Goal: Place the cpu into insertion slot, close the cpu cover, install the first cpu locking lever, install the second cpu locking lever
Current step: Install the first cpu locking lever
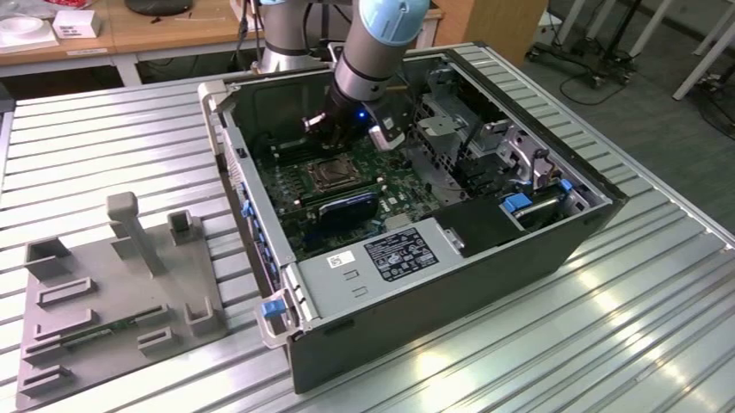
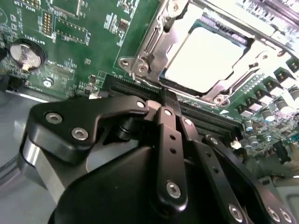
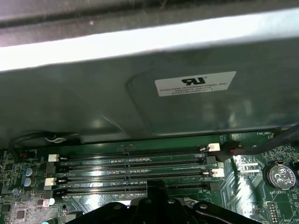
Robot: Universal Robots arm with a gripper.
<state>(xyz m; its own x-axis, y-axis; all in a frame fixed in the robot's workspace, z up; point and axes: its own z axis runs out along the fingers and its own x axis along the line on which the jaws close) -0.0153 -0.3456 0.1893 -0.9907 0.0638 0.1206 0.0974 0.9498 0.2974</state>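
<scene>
Reaching into the open computer case [image 1: 460, 284] on the bench [image 1: 103, 146], tool [image 2: 169, 100] pressed together over the memory slots [image 3: 131, 170] – cpu [image 2: 203, 58] seated in the insertion slot [image 1: 330, 175], cpu cover [image 2: 154, 51] closed around it.

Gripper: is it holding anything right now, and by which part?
Nothing is held. The gripper has its fingers together and bare, beside the cpu cover; the cpu sits in the insertion slot.

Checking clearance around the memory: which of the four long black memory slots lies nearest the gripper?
In the first wrist view, the slot right at the gripper; the other three lie farther off, toward the grey case wall.
</scene>
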